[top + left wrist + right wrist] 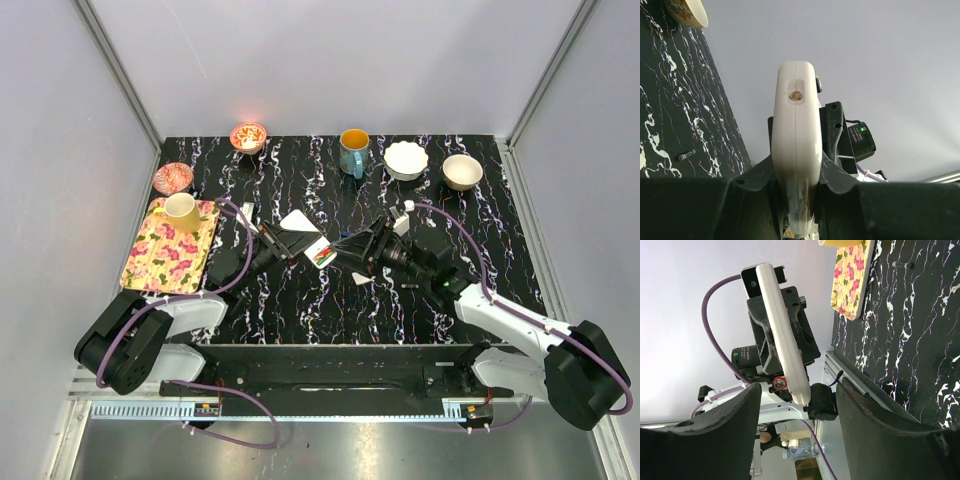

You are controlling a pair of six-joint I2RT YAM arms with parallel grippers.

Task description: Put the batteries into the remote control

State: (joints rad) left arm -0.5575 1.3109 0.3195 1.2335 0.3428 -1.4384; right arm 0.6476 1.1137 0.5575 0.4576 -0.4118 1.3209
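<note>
At mid-table, clamping the remote control point(796, 125) in the left gripper point(797, 176); facing it with the right gripper point(797, 390) wide open, empty.

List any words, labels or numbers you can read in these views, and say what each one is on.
No text is readable in any view.
remote control: red and green marks on its face, too small to read.
small box on the front rail: orange marks, too small to read.
floral tray: pattern only, no lettering.
</note>
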